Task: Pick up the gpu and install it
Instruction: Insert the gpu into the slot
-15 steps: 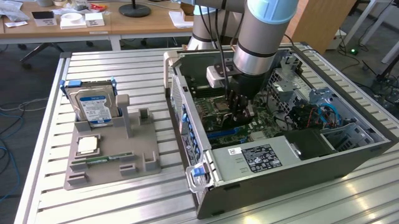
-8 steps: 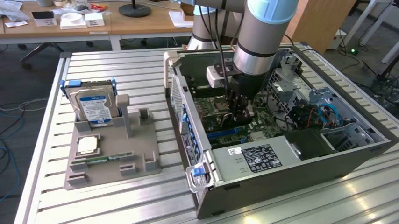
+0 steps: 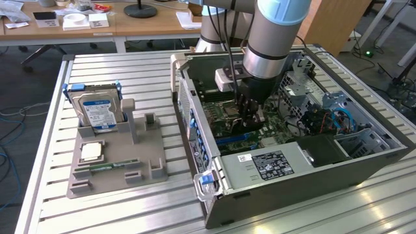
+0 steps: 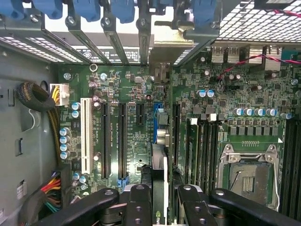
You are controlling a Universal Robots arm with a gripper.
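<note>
At the exterior view's left, a boxy silver hard drive with blue-white label (image 3: 99, 111) stands upright in a grey plastic holder tray (image 3: 146, 163). A square silver processor (image 3: 91, 151) and narrow green memory stick (image 3: 104, 166) lie lower in the frame.

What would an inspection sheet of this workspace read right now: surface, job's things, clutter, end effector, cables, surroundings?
Surface: slatted aluminium table bearing an open grey computer case and a grey parts tray.
Job's things: thin black gpu card, edge-on above the green motherboard; whether it is seated cannot be told.
Clutter: silver hard drive with blue-white label, square processor chip and narrow green memory stick, all in the tray.
End effector: black end effector inside the case, shut on the card.
Cables: blue cables in the case; red, yellow and black wire bundle beside the board.
Surroundings: wooden desks behind the table.
</note>
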